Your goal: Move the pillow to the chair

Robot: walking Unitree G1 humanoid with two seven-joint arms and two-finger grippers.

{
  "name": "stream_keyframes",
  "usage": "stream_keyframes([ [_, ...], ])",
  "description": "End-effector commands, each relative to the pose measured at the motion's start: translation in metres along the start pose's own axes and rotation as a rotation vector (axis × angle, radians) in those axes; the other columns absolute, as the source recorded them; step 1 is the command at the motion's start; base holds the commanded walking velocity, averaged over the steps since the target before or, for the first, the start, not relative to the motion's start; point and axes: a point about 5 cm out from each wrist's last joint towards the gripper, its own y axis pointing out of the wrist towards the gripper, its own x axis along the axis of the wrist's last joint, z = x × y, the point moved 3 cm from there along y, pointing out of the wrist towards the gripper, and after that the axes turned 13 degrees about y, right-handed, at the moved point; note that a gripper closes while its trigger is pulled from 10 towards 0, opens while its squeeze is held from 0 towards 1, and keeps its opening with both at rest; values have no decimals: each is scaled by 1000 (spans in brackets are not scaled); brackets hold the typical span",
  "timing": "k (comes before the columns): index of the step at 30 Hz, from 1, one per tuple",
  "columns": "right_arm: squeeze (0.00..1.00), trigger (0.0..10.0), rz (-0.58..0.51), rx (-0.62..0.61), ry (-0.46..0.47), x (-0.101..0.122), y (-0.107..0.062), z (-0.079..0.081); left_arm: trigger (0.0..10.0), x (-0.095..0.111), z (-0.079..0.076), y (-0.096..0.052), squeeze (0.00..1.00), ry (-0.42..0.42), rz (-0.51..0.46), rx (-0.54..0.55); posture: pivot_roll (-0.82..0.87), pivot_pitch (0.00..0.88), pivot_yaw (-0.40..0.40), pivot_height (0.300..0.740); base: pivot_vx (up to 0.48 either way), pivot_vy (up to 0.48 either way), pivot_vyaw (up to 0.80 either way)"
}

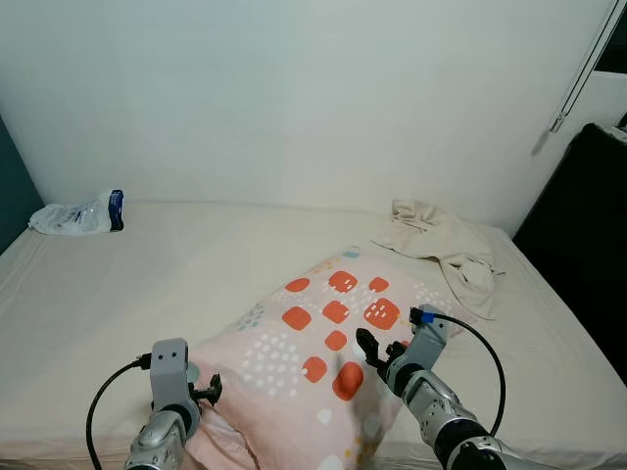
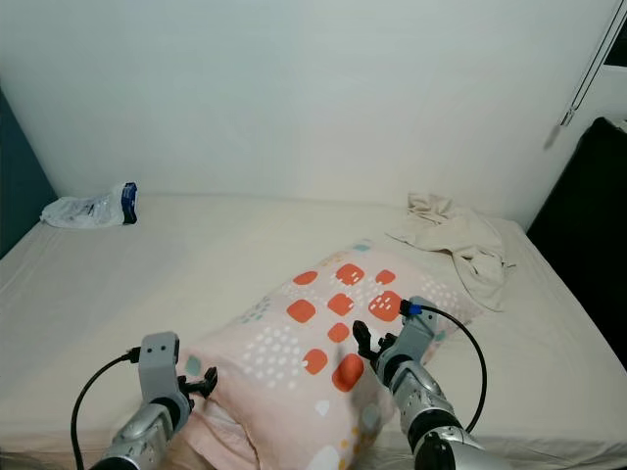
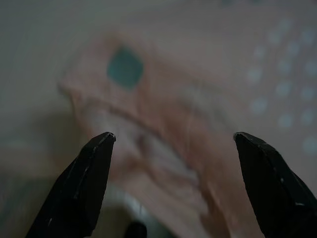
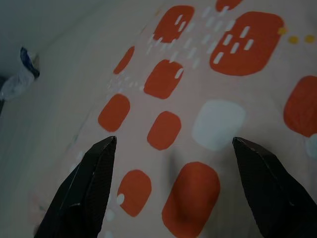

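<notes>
A pink pillow (image 1: 313,352) with orange squares and white dots lies on the bed in front of me, its near end at the bed's front edge. My left gripper (image 1: 210,390) is open at the pillow's near left corner (image 3: 148,134), its black fingers (image 3: 86,173) spread wide around that corner. Over the pillow's right side, my right gripper (image 1: 377,351) is open just above the patterned top (image 4: 168,129), with fingers (image 4: 89,178) set far apart.
The bed (image 1: 147,284) with a cream sheet stretches to a white wall. A crumpled beige cloth (image 1: 446,250) lies at the far right, a clear plastic bag (image 1: 78,215) at the far left. Something dark and tall (image 1: 588,255) stands to the bed's right.
</notes>
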Motion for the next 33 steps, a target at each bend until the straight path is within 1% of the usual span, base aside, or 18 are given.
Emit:
stream_keyframes([
  [1,0,10000,-9,-21,33,3,-1,-5,10000,-8,-4,-2,0,-11,27,-14,104,0,-91,740,0,0,0],
  [3,0,10000,-14,-23,38,4,-2,-7,10000,-11,-5,-3,0,-9,34,-20,104,0,-90,740,0,0,0],
  [5,0,10000,-21,-36,45,6,-2,-9,10000,-15,-10,-4,0,0,46,-42,101,0,-88,740,0,0,0],
  [9,0,10000,-18,-42,41,5,-3,-10,10000,-16,-13,-4,0,-2,52,-54,103,0,-87,740,0,0,0],
  [12,0,10000,-10,-41,39,2,-2,-9,10000,-19,-22,-5,0,11,64,-98,103,0,-89,740,0,0,0],
  [17,0,10000,5,-35,30,-2,-2,-7,10000,-24,-28,-6,0,21,80,-114,103,0,-90,740,0,-379,0],
  [30,0,10000,19,-27,21,-7,-1,-4,10000,-29,-32,-8,0,25,101,-129,103,0,-90,740,0,-428,0],
  [33,0,10000,25,-20,16,-8,-1,-2,10000,-28,-31,-8,0,7,100,-117,102,0,-89,740,0,0,0],
])
